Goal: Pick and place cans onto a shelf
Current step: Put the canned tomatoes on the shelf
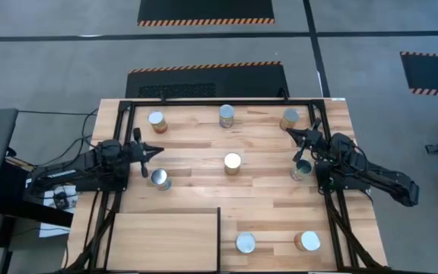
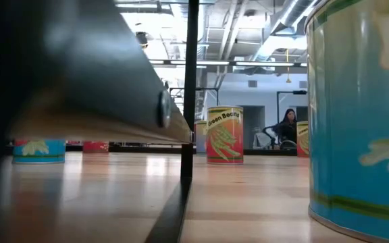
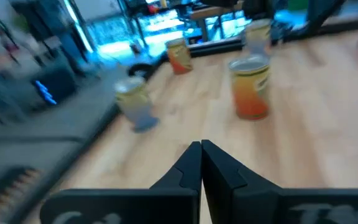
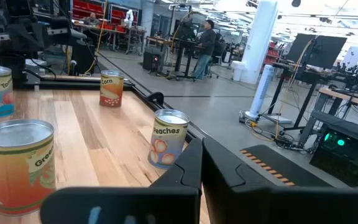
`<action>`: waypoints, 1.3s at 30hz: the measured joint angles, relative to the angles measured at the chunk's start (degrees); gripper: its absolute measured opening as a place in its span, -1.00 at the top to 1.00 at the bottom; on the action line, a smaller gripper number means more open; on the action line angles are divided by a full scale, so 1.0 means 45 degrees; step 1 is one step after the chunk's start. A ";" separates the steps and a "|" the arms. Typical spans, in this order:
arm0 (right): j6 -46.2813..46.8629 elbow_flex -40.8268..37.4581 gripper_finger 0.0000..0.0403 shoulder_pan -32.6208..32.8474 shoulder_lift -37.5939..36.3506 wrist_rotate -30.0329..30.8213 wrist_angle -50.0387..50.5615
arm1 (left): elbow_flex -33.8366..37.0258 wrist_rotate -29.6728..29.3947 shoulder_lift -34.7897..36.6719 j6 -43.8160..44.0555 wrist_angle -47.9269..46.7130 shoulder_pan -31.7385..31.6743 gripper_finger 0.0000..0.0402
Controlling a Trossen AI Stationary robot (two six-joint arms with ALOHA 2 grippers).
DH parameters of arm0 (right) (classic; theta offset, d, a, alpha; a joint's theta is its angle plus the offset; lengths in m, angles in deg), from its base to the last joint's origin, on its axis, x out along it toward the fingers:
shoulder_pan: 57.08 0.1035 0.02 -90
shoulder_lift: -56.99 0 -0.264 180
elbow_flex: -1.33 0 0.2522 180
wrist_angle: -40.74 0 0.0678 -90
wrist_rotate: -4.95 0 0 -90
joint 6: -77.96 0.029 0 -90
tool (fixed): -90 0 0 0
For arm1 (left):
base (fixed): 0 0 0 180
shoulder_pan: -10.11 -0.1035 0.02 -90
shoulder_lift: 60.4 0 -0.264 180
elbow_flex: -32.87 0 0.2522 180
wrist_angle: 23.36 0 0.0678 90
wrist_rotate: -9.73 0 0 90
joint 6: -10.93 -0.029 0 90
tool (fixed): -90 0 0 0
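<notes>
Across the table [image 1: 196, 186], scattered cans [image 1: 233, 162], bare shelf [image 1: 166, 240], left claw [image 1: 157, 150] together, right claw [image 1: 289, 131] together.

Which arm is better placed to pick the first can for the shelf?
Probably the left. Its gripper sits near a can, on the same side as the empty shelf. The right gripper also has a can nearby, but lies farther from the shelf.

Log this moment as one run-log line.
left gripper: shut, empty, beside a can | right gripper: shut, empty | cans: eight on table | shelf: no cans
</notes>
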 joint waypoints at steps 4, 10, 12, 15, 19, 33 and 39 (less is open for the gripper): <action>0.0078 0.0000 0.87 -0.0001 -0.0002 0.0000 0.0000 | 0.0010 -0.0581 -0.0003 -0.1439 0.0096 0.0000 1.00; 0.0162 0.0000 0.87 0.0000 0.0000 -0.0027 -0.0052 | 0.0006 -0.0600 -0.0002 -0.1208 0.0079 0.0000 1.00; 0.0883 -0.0009 0.87 0.0000 -0.0001 -0.0065 -0.0154 | 0.0006 -0.0595 -0.0001 -0.0976 0.0081 0.0000 1.00; 0.2432 -0.0028 0.87 0.0000 0.0002 -0.0060 -0.0322 | 0.0006 -0.0595 0.0000 -0.0904 0.0086 0.0000 1.00; 0.2778 -0.0073 0.87 -0.0009 0.0007 -0.0016 -0.0969 | 0.0001 -0.0595 0.0000 -0.0888 0.0086 0.0000 1.00; 0.3091 0.3272 0.98 0.3350 0.2547 0.0072 0.1425 | -0.0009 -0.0504 -0.0005 0.1896 0.0091 0.0000 1.00; 0.4242 0.4535 0.98 0.7329 0.5851 0.3030 0.2368 | -0.0009 -0.0517 -0.0004 0.2007 0.0096 0.0000 1.00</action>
